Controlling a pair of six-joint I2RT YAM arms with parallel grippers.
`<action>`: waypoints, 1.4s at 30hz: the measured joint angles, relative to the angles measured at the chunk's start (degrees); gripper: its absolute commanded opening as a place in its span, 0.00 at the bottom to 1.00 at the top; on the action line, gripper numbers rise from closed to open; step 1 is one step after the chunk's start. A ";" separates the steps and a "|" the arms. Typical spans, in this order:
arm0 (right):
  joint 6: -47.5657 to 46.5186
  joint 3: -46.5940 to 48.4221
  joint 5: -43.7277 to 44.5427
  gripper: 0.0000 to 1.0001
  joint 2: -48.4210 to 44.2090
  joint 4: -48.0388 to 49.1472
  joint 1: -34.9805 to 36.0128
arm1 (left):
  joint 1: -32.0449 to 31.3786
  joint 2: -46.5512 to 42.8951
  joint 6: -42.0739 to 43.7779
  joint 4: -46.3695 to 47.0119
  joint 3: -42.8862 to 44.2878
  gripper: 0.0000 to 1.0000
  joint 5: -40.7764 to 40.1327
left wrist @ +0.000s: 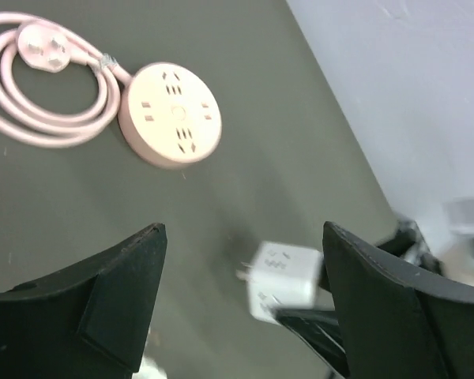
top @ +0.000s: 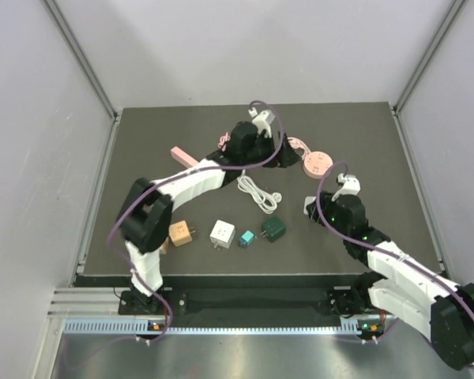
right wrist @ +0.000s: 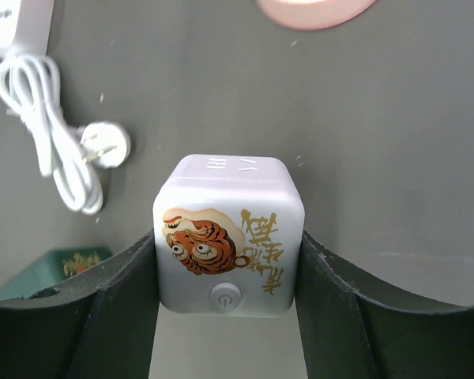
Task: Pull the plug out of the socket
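Though overhead hides its tiger print (right wrist: 204, 246), right gripper (right wrist: 227, 246) clasps cube (right wrist: 229, 197), left gripper (left wrist: 243, 233) wide

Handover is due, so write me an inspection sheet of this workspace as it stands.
Surface: dark mat.
Job's things: tiger cube plug off the pink round socket, apart from it.
Clutter: orange cube, white cube, teal cube, green cube, pink bar.
Tools: left tool open, empty; right tool shut on tiger cube plug.
Cables: pink cable coiled beside the socket; white cable loose on mat.
Surroundings: grey walls; metal frame rails and a front track.
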 measured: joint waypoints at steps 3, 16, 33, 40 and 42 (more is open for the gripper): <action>-0.11 -0.83 2.08 0.00 0.15 0.68 3.69 | 0.00 -11.26 -1.51 1.33 -10.19 0.84 -0.70; -0.04 -3.85 20.57 0.00 7.08 13.53 21.86 | 0.00 -50.05 -9.46 -0.85 -41.64 0.85 -6.58; 11.65 -9.68 46.71 0.81 14.99 22.49 39.87 | 0.00 -69.02 -11.47 -11.65 -50.88 0.85 -10.82; 12.63 -8.02 44.15 1.00 6.29 10.60 39.95 | 0.00 -70.03 -11.54 -13.33 -53.00 0.85 -10.84; 12.44 -4.87 43.45 1.00 5.27 5.05 39.95 | 0.00 -70.23 -11.54 -13.44 -53.16 0.85 -10.86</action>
